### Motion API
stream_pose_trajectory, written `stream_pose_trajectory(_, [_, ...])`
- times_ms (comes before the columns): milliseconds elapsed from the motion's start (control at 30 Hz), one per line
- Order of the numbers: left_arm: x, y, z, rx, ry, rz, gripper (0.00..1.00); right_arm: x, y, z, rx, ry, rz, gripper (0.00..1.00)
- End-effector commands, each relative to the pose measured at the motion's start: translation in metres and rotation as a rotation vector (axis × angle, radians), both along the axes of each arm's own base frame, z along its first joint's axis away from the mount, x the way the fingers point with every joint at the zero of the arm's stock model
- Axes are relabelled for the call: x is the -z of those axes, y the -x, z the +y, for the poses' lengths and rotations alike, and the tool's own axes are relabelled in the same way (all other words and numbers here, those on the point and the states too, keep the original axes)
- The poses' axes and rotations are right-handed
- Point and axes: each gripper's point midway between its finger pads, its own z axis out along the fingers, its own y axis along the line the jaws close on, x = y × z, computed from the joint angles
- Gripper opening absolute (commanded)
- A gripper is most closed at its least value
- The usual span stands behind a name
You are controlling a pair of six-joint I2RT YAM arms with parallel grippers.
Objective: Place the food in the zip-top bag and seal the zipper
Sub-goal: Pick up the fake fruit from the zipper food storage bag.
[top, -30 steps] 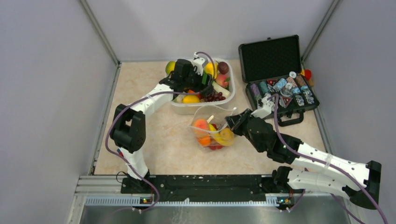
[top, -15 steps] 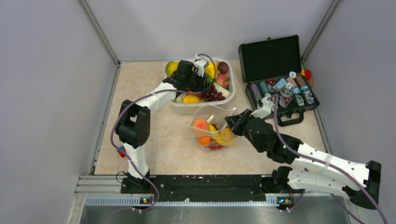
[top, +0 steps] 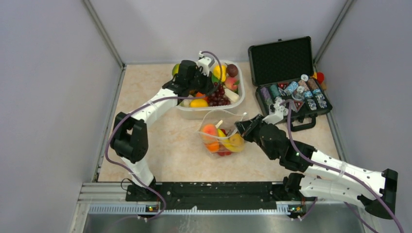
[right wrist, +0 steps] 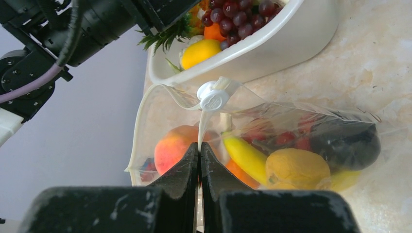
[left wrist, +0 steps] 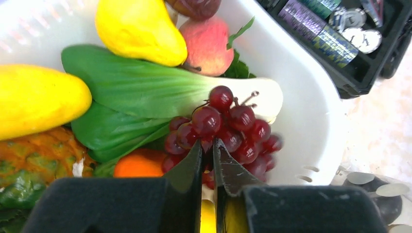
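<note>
Your right tool pinches the rim of the bag so its mouth stands open on the worktop beside the tub. Your left tool is clamped on the grapes inside, likely next in.

Top view gives you even, diffuse light with soft shadows. Left wrist: white tub rim blown out, grapes slightly smeared, bottom foreground out of focus. Right wrist: mild glare on zip-top bag.

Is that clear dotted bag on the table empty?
No, the right wrist view shows a peach and a banana lying inside the bag.
</note>
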Motion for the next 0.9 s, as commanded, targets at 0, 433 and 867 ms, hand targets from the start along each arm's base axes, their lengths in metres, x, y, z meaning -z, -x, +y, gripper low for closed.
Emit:
stream_pose_trajectory(0, [-0.048,0.001,-0.009,0.048,0.073,-0.123,0.11,-0.014,0.002,-0.001,-0.002,-0.05,-0.029,0.0])
stream_pose_trajectory(433, [0.004,-0.007,-0.023,0.066,0.071,0.024,0.0,-0.016,0.003,-0.007,0.006,-0.061,-0.034,0.0])
stream_pose_trajectory(867, [-0.005,-0.007,-0.031,0.14,0.073,0.044,0.75,-0.019,0.004,-0.006,-0.002,-0.074,-0.041,0.0])
